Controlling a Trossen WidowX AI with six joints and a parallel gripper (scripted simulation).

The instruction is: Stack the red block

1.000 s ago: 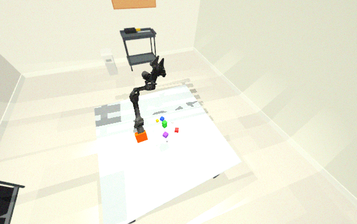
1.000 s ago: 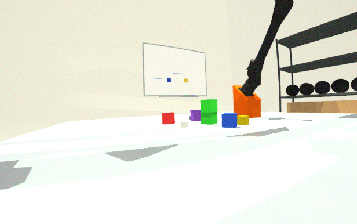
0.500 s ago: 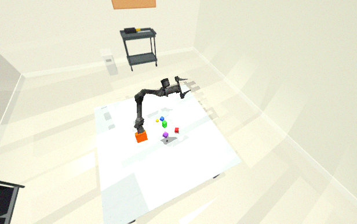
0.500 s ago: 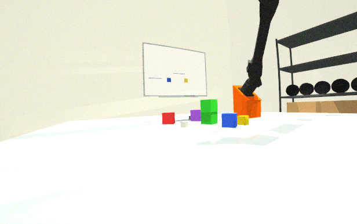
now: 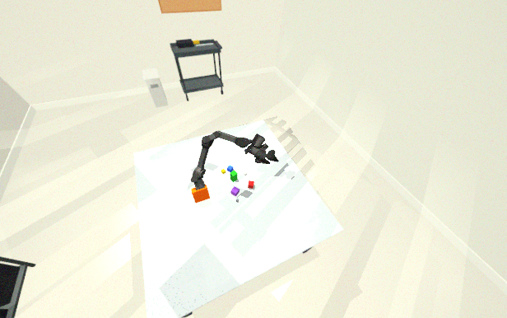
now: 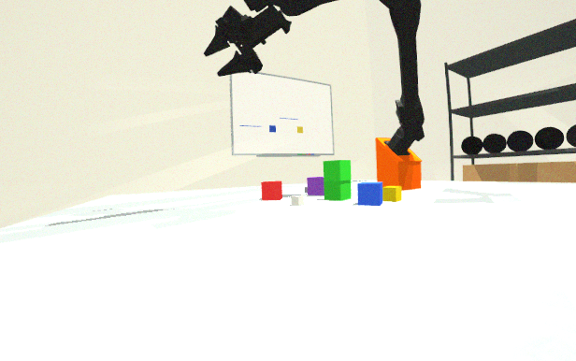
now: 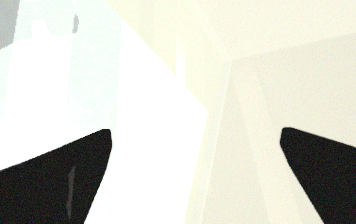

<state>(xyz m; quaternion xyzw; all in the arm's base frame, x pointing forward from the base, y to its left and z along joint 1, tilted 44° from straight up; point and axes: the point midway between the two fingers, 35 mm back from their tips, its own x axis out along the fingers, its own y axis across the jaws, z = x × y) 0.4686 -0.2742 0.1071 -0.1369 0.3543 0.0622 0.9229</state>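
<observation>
The gripper (image 6: pixel 234 58) is seen raised high above the white table (image 6: pixel 280 281), its two dark fingers spread wide with nothing held between them. In the wrist view only the table's edge and the pale floor are framed between the fingertips. The red block (image 6: pixel 271 190) is shown resting on the table, well apart from the green tower (image 6: pixel 337 180) and on the tower's left in the exterior view. The tower, two green cubes stacked upright, is taken as the landmark: a purple block (image 6: pixel 314 185) is seen just behind its left side, a small white cube (image 6: pixel 296 200) lies in front and to its left, and a blue block (image 6: pixel 369 193) with a yellow block (image 6: pixel 392 193) beside it sits to its right. Behind the tower on the right, the arm's orange base (image 6: pixel 397 164) is pictured.
</observation>
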